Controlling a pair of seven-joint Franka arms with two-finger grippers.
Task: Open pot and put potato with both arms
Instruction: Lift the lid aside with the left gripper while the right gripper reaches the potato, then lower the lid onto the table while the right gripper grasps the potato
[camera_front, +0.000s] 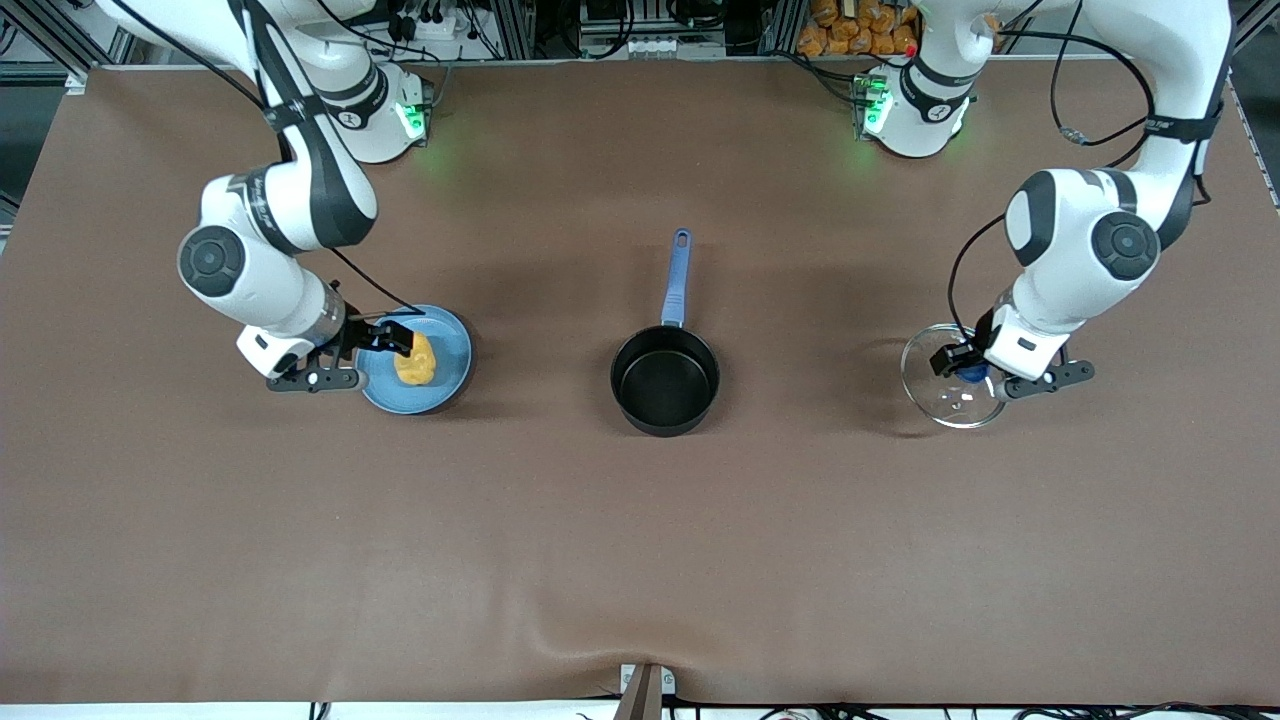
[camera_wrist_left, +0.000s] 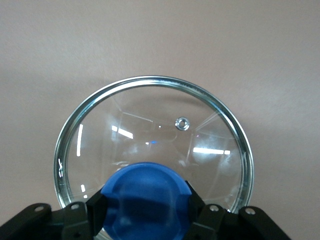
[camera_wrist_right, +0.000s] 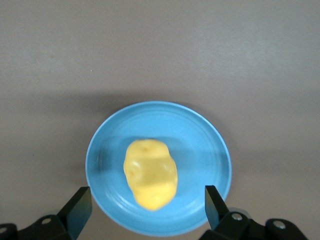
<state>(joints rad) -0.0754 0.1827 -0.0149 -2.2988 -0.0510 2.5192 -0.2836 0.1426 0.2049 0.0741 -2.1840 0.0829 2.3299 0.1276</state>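
Note:
The black pot (camera_front: 665, 380) stands open in the middle of the table, its blue handle (camera_front: 676, 277) pointing toward the arms' bases. The glass lid (camera_front: 945, 395) is at the left arm's end of the table. My left gripper (camera_front: 966, 366) is shut on the lid's blue knob (camera_wrist_left: 146, 192), and the steel rim (camera_wrist_left: 150, 80) shows in the left wrist view. The potato (camera_front: 415, 361) lies on a light-blue plate (camera_front: 445, 340) at the right arm's end. My right gripper (camera_front: 388, 342) is open over the plate's edge. In the right wrist view (camera_wrist_right: 146, 200) its fingers stand wide on either side of the potato (camera_wrist_right: 150, 172), apart from it.
The brown table cover (camera_front: 640, 560) is bare nearer the front camera. The arms' bases (camera_front: 385, 110) and cables stand along the edge farthest from that camera. A small bracket (camera_front: 645, 690) sits at the table's front edge.

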